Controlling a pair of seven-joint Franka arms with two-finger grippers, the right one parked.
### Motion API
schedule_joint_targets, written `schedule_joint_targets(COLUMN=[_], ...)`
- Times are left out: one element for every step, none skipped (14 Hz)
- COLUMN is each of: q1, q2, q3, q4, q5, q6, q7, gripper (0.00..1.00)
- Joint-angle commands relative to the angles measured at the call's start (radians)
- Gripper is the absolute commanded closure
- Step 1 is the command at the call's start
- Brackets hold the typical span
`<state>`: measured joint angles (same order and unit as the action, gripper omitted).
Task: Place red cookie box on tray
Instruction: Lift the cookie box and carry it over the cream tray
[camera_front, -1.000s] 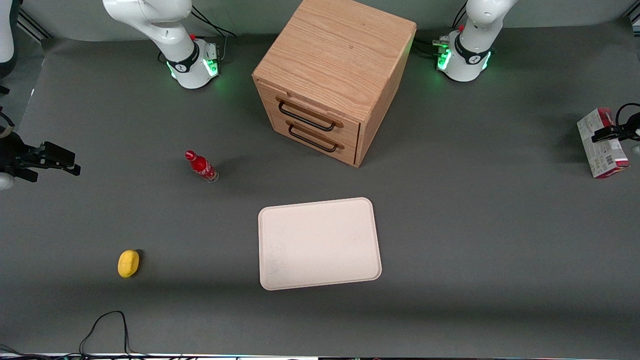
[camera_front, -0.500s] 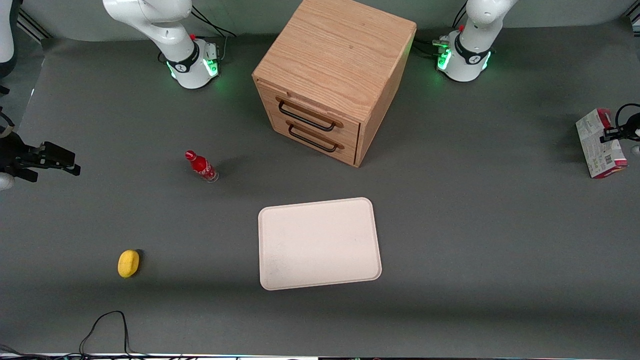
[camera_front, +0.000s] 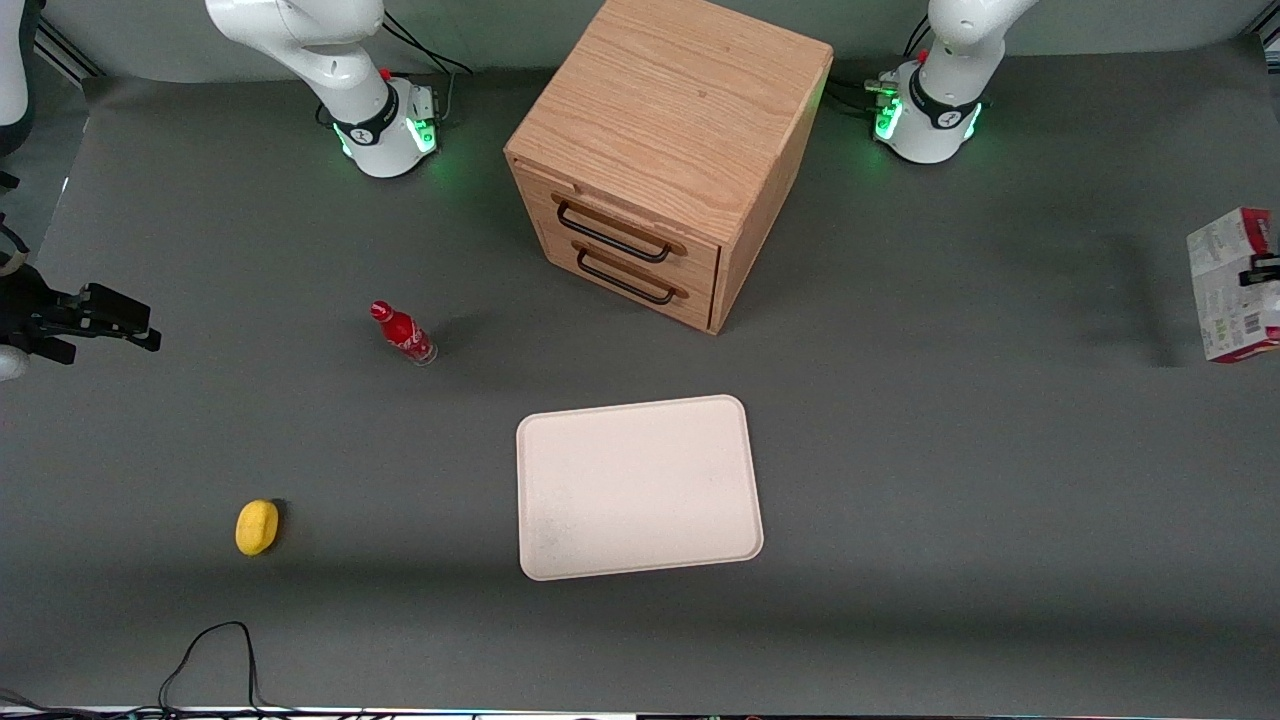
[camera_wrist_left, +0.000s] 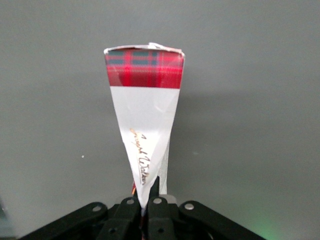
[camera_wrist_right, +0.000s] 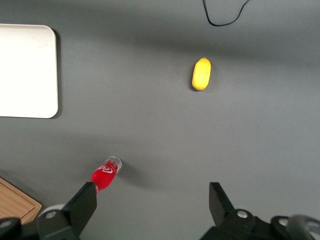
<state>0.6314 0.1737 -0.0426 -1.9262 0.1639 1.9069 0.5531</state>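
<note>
The red cookie box (camera_front: 1232, 290) hangs above the table at the working arm's end, at the edge of the front view, with its grey-white printed face and barcode toward the camera. My gripper (camera_front: 1262, 270) is shut on it. In the left wrist view the box (camera_wrist_left: 145, 115) shows edge-on, with a red tartan end and a white patch, and the gripper (camera_wrist_left: 146, 210) pinches its near end. The cream tray (camera_front: 637, 487) lies flat mid-table, nearer the front camera than the cabinet, well away from the box. A corner of the tray (camera_wrist_right: 27, 70) shows in the right wrist view.
A wooden two-drawer cabinet (camera_front: 665, 150) stands at the table's middle, between the arm bases. A small red bottle (camera_front: 402, 333) and a yellow oval object (camera_front: 257, 526) lie toward the parked arm's end. A black cable (camera_front: 215, 650) loops at the front edge.
The box has risen and shifted farther toward the working arm's end, still held. Its shadow now lies apart from it on the table. Nothing else has moved.
</note>
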Motion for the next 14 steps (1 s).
schedule_joint_targets(q1=[-0.134, -0.177, -0.218, -0.258, -0.294, -0.329, -0.369, -0.415, -0.453, -0.498, -0.536, -0.574, -0.631, -0.695], q2=[-0.011, -0.011, -0.003, 0.009, 0.035, 0.067, 0.093, 0.105, 0.107, 0.107, 0.109, 0.119, 0.135, 0.159], q3=[0.012, 0.012, 0.012, 0.010, 0.010, 0.010, 0.009, 0.006, 0.004, 0.003, 0.004, 0.003, 0.000, -0.003], q4=[0.223, 0.302, 0.394, 0.479, 0.568, 0.651, 0.715, 0.755, 0.765, 0.766, 0.768, 0.768, 0.771, 0.791], q5=[0.014, 0.014, 0.014, 0.014, 0.009, -0.001, -0.006, -0.023, -0.041, -0.069, -0.108, -0.139, -0.153, -0.155], q6=[-0.257, -0.334, -0.407, -0.486, -0.567, -0.639, -0.693, -0.728, -0.744, -0.746, -0.744, -0.738, -0.727, -0.718], q7=[-0.096, -0.123, -0.148, -0.182, -0.226, -0.270, -0.326, -0.390, -0.457, -0.531, -0.605, -0.680, -0.759, -0.841], gripper=[1.00, 1.00, 1.00, 1.00, 1.00, 1.00, 1.00, 1.00, 1.00, 1.00, 1.00, 1.00, 1.00, 1.00])
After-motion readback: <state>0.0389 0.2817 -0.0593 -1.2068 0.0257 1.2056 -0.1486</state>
